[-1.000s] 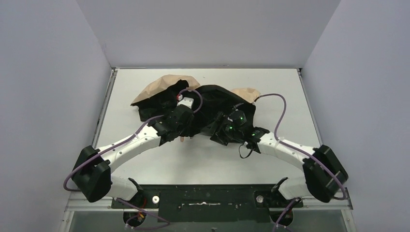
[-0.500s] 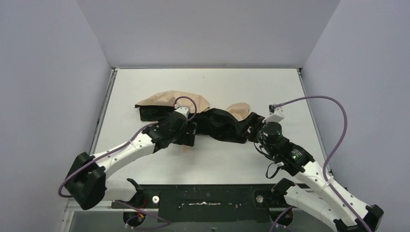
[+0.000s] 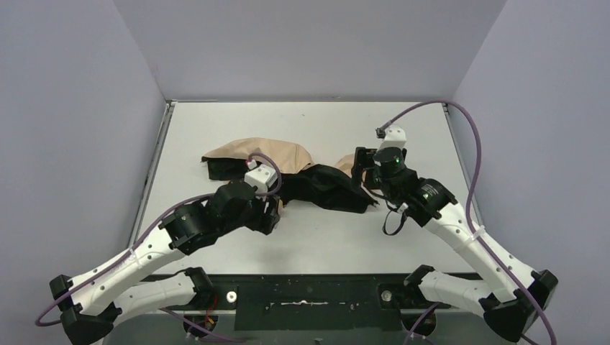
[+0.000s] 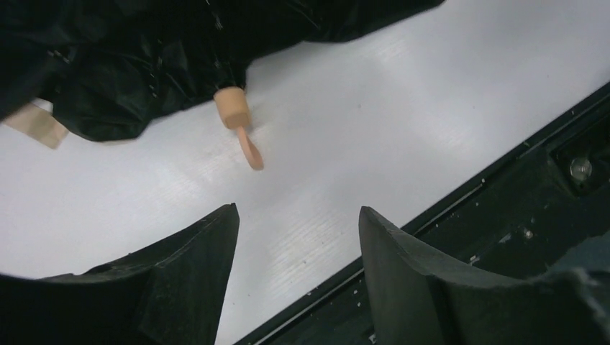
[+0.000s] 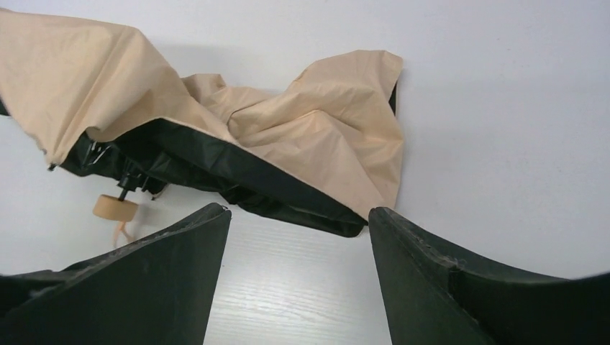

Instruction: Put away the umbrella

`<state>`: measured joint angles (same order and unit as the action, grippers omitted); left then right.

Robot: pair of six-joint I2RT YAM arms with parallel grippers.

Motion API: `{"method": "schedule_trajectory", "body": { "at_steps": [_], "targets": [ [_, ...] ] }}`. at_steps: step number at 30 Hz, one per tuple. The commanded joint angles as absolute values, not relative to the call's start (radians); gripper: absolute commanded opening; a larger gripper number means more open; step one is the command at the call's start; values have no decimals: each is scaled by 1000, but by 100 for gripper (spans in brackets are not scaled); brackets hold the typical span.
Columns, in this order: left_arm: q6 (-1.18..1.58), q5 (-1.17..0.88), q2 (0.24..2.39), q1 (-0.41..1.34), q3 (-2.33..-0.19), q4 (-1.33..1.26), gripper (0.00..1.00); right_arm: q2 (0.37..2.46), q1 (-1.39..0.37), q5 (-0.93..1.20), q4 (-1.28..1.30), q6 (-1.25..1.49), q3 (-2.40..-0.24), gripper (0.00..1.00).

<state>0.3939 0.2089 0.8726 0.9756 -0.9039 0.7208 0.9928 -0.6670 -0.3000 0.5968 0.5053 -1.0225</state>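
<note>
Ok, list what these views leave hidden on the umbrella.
Top external: the left arm covers the handle of the umbrella.
Left wrist: the canopy runs off the top edge.
Right wrist: folds bury most of the shaft; the left edge cuts the canopy.

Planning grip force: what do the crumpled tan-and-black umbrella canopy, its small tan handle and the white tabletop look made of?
Crumpled tan-and-black umbrella canopy: probably thin synthetic fabric, matte tan outside, glossier black lining, soft creases.
Small tan handle: smooth matte plastic or rubber, unclear which.
White tabletop: likely hard laminate, faint grain lines.
</note>
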Motion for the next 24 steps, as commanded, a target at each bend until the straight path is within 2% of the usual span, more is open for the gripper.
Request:
{"method": "schedule_trajectory", "body": {
  "at_steps": [1, 4, 9, 14, 24],
  "targets": [
    [235, 215, 937, 845, -1099, 710, 54, 1119, -609, -335, 714, 401, -1176, 68],
    [204, 102, 1044, 629, -1238, 695, 46, 1195, -530, -288, 734, 379, -1243, 55],
    [146, 100, 1257, 382, -1396, 692, 46, 1294, -373, -185, 738, 405, -1271, 50],
    [145, 108, 1464, 168, -1452, 631, 47, 1358, -275, -206, 679, 438, -1201, 49],
    [92, 55, 1771, 6, -1540, 620, 51, 1515, -191, -99, 616, 417, -1174, 35]
  ]
}}
